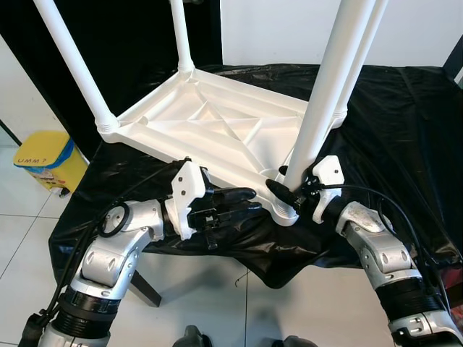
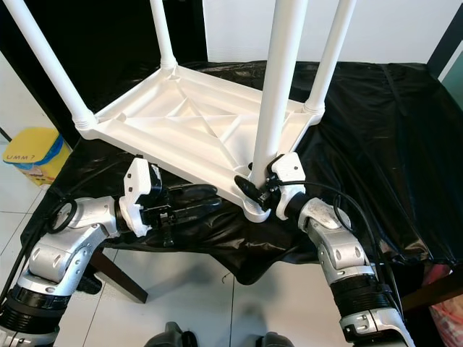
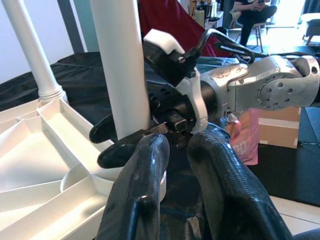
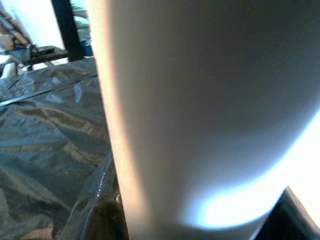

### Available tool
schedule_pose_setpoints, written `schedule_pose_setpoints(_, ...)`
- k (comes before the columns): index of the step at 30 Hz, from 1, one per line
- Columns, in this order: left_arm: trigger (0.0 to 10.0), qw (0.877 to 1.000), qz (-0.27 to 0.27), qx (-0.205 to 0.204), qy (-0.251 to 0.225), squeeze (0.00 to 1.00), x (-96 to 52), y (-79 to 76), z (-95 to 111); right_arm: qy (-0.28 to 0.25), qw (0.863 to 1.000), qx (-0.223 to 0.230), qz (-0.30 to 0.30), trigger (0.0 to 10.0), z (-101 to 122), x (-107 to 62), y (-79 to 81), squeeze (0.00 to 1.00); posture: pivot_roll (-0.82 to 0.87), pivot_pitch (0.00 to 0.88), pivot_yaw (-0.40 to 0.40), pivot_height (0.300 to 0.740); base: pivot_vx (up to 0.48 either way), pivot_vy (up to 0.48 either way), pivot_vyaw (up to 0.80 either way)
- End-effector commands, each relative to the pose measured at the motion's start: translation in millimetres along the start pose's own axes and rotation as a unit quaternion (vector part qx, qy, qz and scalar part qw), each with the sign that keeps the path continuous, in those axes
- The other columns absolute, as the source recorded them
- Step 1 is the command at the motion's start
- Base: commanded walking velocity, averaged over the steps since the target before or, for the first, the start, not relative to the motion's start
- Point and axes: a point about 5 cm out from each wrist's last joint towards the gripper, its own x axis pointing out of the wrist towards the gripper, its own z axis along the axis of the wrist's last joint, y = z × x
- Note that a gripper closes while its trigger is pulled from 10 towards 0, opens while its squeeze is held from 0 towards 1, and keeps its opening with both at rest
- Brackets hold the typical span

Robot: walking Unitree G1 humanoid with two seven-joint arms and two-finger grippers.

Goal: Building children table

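Note:
A white children's table lies upside down, its ribbed underside [image 1: 210, 130] facing up on a black cloth [image 1: 405, 123]. Several white legs stand up from its corners. My right gripper [image 1: 293, 189] is shut around the base of the nearest leg [image 1: 325, 87], one black finger on each side just above the corner socket [image 1: 286, 212]. That leg looms close in the right wrist view [image 4: 200, 100]. My left gripper [image 1: 253, 201] hovers at the tabletop's near edge, pointing at the same corner. Its fingers [image 3: 145, 170] are a narrow gap apart with nothing between them.
A yellow bin [image 1: 45, 159] stands on the tiled floor to the left. The cloth's front edge hangs just below both grippers. Further legs rise at the left [image 1: 72, 65] and back [image 1: 181, 36]. In the left wrist view a cardboard box [image 3: 280, 132] and a seated person [image 3: 252, 15] lie beyond.

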Motion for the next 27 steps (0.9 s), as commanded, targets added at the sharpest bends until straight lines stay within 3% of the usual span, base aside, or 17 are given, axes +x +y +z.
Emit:
schedule_pose_setpoints(1, 10.0, 0.998, 0.056, -0.006, 0.004, 0.0, 0.6, 3.1, -1, 0.015, 1.0, 0.005, -0.02, 9.8, -8, -5.7, -3.1, 0.0, -0.06, 0.017, 0.005, 0.74, 0.0, 0.0, 0.0)
schedule_pose_setpoints(3, 10.0, 0.998, 0.061, -0.007, 0.004, 0.0, 2.0, 4.7, -1, 0.008, 0.998, 0.003, -0.065, 10.0, -8, -8.1, -5.9, 0.0, -0.06, 0.016, 0.005, 0.74, 0.0, 0.0, 0.0)
schedule_pose_setpoints(6, 10.0, 0.998, 0.063, -0.008, 0.003, 0.0, 2.5, 5.2, -1, 0.004, 0.997, 0.0, -0.083, 10.0, -8, -8.7, -6.5, 0.0, -0.06, 0.014, 0.005, 0.74, 0.0, 0.0, 0.0)
schedule_pose_setpoints(11, 10.0, 0.997, 0.07, -0.015, -0.001, 0.0, 3.7, 5.1, -4, -0.008, 0.982, 0.002, -0.19, 10.0, -8, -12.0, -2.0, 0.0, -0.07, 0.01, 0.003, 0.74, 0.0, 0.0, 0.0)
schedule_pose_setpoints(20, 10.0, 0.997, 0.079, -0.021, 0.001, 0.0, 5.2, 6.3, -9, -0.025, 0.967, 0.028, -0.251, 10.0, -9, -9.9, 11.6, 0.0, -0.07, 0.013, -0.001, 0.74, 0.0, 0.0, 0.0)
schedule_pose_setpoints(22, 10.0, 0.996, 0.084, -0.022, 0.001, 0.0, 5.9, 6.7, -11, -0.022, 0.954, 0.041, -0.296, 10.0, -11, -8.6, 15.1, 0.0, -0.07, 0.016, -0.001, 0.74, 0.0, 0.0, 0.0)
schedule_pose_setpoints(27, 10.0, 0.996, 0.089, -0.02, 0.0, 0.0, 6.5, 8.0, -11, -0.015, 0.941, 0.049, -0.333, 10.0, -13, -7.6, 17.9, 0.0, -0.07, 0.017, -0.001, 0.74, 0.0, 0.0, 0.0)
